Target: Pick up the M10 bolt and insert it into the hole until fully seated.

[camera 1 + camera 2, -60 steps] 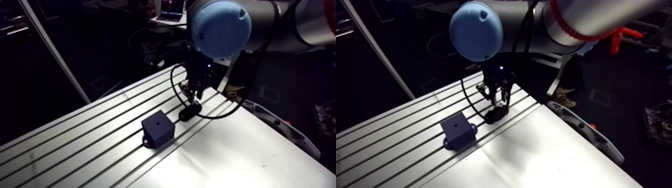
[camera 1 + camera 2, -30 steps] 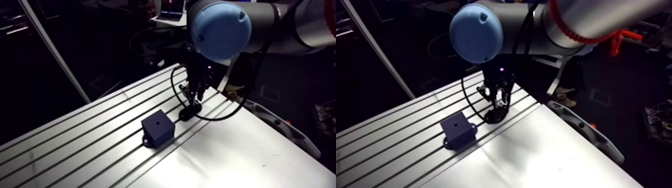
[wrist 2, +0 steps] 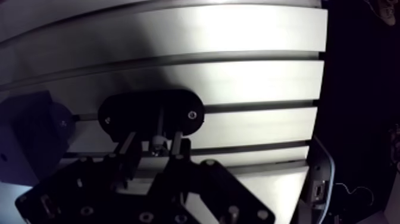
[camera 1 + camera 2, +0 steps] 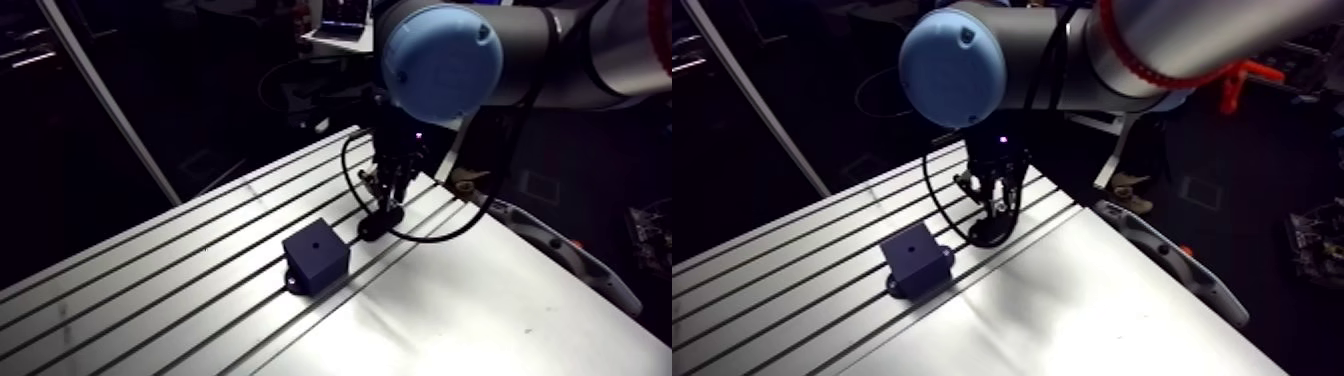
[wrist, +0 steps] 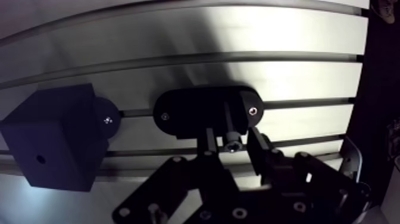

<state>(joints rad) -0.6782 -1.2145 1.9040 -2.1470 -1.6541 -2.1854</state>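
Wrist view: M10 bolt (image 5: 231, 143) between the parted jaws

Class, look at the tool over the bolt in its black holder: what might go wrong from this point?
1. The bolt is small and dim at the tip of the tool, close against the black holder; an off-centre grasp may tilt or drop it.
2. The block has a narrow hole; a tilted bolt could jam before seating.
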